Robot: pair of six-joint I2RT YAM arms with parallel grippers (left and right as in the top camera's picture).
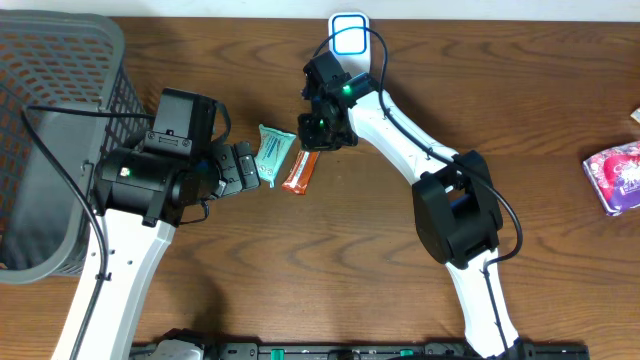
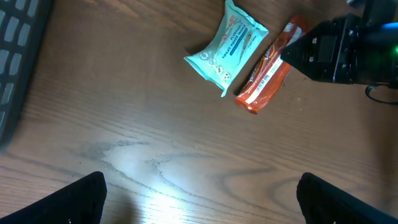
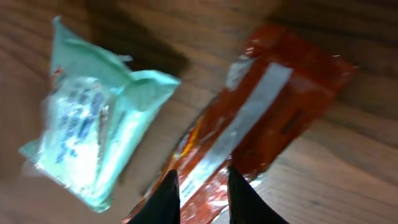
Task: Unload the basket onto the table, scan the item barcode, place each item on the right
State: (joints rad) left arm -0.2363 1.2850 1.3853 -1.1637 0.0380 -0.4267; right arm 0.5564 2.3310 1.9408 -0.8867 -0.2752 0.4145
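1. Beneath everything, a brown worktop (image 1: 330, 270) with streaky wood grain and a slight sheen carries all the items.
2. At its left edge stands a grey plastic basket (image 1: 50, 100) with lattice walls.
3. The left gripper (image 1: 248, 166), black and blocky, hovers beside the packets with its jaws spread wide and holding nothing.
4. The right gripper (image 3: 204, 199), on a smooth white arm, has its jaws open just above one end of the wrapper.
5. A crinkled pink foil packet (image 1: 618, 175) lies far right.
6. A soft teal plastic wipes packet (image 1: 274, 152), pillow-shaped, lies centre.
7. Just beside it lies the glossy orange-red snack-bar wrapper (image 1: 300, 172), long and flat, with a silvery seam.
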